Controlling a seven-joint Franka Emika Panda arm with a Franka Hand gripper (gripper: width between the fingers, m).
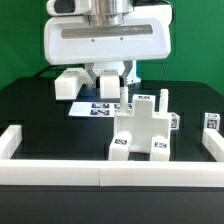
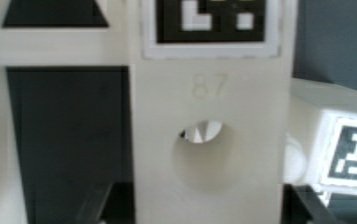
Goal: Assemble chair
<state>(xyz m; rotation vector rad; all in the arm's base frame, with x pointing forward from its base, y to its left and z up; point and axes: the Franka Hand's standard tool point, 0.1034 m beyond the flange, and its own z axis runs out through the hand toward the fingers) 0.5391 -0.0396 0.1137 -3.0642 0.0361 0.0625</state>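
Above the far middle of the tabletop (image 1: 40, 115), the jaws are clenched on a white chair piece (image 1: 108, 80), just on the near side of the marker board (image 1: 98, 108). Nearer, the part-built chair (image 1: 140, 135) stands upright with two posts raised. Probably best: grip firmly, carry the piece level, line it over the posts and lower it straight, avoiding the loose block (image 1: 70, 83) at the exterior view's right.

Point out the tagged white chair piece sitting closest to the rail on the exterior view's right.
The small lone block beside that rail; the joined assembly in the middle sits farther from it.
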